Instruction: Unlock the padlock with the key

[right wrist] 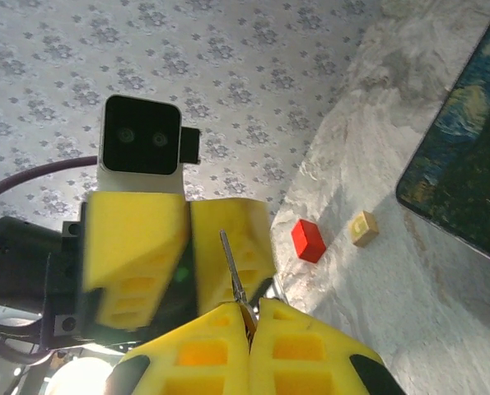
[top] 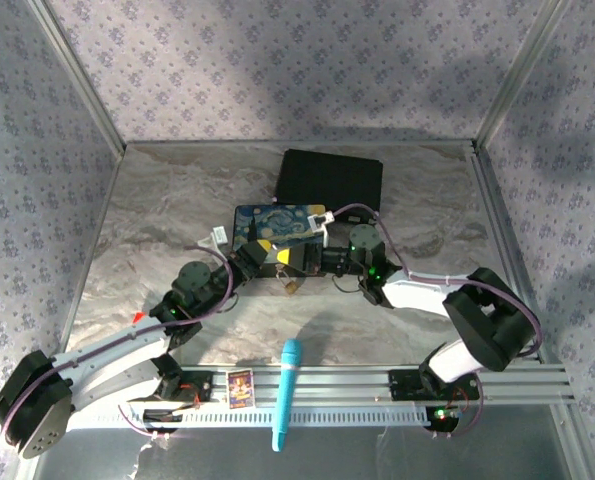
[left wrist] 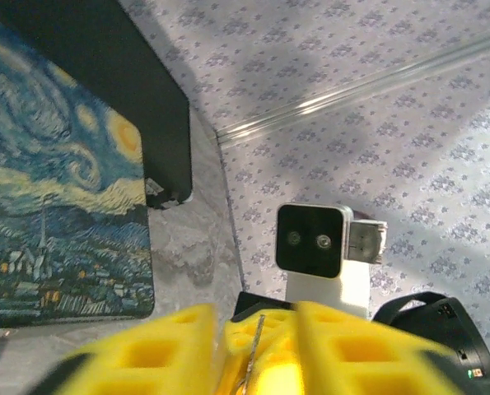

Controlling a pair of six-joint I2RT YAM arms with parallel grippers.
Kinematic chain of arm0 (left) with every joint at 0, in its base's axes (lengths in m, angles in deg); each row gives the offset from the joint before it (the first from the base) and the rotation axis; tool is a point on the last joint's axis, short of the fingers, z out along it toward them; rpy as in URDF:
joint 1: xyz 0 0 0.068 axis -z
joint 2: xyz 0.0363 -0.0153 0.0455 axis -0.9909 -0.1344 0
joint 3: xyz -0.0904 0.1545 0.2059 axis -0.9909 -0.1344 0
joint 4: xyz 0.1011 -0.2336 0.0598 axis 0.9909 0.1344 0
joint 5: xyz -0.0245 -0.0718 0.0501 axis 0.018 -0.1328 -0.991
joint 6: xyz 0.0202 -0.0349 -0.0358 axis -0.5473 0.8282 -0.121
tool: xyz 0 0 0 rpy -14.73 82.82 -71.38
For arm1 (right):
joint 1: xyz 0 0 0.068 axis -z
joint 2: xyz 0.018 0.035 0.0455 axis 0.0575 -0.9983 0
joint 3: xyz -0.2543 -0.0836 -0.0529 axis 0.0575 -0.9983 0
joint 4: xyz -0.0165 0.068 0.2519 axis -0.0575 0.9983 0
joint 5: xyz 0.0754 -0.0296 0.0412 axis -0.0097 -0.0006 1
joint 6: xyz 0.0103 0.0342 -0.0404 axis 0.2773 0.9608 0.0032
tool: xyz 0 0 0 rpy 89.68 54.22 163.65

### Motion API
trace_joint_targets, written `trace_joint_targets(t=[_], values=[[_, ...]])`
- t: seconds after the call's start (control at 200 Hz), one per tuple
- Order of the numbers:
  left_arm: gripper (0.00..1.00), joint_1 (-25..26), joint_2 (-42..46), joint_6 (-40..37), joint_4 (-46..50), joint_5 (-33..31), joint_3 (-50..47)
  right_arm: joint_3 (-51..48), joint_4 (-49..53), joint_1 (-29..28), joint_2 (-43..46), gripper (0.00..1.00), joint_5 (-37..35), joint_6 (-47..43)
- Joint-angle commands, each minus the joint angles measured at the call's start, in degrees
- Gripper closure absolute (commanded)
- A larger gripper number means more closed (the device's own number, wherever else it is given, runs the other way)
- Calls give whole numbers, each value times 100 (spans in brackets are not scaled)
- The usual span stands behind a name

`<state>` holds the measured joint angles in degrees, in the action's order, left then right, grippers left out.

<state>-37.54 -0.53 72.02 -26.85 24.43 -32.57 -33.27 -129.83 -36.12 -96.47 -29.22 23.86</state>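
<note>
- Meeting over the middle of the surface [top: 177,200], the two arms point their fingertips at each other, just on the near side of the painted box [top: 267,222].
- Right pincer [right wrist: 249,321]: yellow fingers pressed tight together, pinching the key [right wrist: 232,271], a thin silvery sliver poking out of the seam.
- That key tip aims straight at the left pincer [right wrist: 189,255], and it's close.
- Left pincer: fingers near each other with a narrow dark slit between them. They are partly open and grip nothing.
- From the left wrist, a fine silvery line runs between the blurred yellow fingers.
- Padlock [top: 292,285]: from overhead, a tiny brass-coloured speck just on the near side of the meeting fingertips. It's too small to tell whether it lies on the surface or hangs.
- Red block [right wrist: 309,240] and tan block [right wrist: 363,228] sit side by side on the surface, near the painted box's edge but apart from it.
- Black box [top: 332,180] sits just behind the painted box, toward the far edge.
- Blue marker [top: 287,390] lies across the metal rail [top: 377,378] at the near edge.
</note>
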Motion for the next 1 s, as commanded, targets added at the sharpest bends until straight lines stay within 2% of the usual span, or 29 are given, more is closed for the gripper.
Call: trace_joint_targets(t=[0.0, 0.075, 0.125, 0.25, 0.28, 0.315, 0.375, 0.585, 0.695, 0.81, 0.994], values=[[27, -8, 163, -297, 854, -231, 427, 5, 1164, 150, 352, 100, -132, -545], [18, 8, 156, -495, 1994, -480, 768, 21, 2187, 256, 573, 100, -379, -1011], [17, 47, 73, -629, 2655, -664, 969, 63, 2892, 286, 759, 100, -605, -1378], [16, 211, -302, -771, 3066, -841, 1024, 225, 4494, 306, 1134, 100, -1254, -2237], [2, 270, -416, -725, 3044, -888, 984, 243, 4727, 312, 1180, 100, -1357, -2359], [0, 351, -534, -636, 3046, -976, 961, 260, 4970, 315, 1224, 100, -1483, -2369], [0, 493, -761, -504, 3031, -1090, 937, 267, 5236, 325, 1265, 100, -1605, -2693], [1, 879, -1670, -414, 2843, -1445, 1113, 144, 5398, 234, 1260, 100, -1856, -2867], [11, 908, -2136, -159, 2189, -1477, 929, 116, 5410, 165, 1215, 100, -1930, -2888], [18, 1012, -2569, -273, 1850, -1572, 998, 83, 5409, 145, 1198, 100, -1955, -2896], [24, 1094, -3037, -308, 2460, -1788, 1452, 67, 5388, 131, 1126, 100, -1949, -2889]])
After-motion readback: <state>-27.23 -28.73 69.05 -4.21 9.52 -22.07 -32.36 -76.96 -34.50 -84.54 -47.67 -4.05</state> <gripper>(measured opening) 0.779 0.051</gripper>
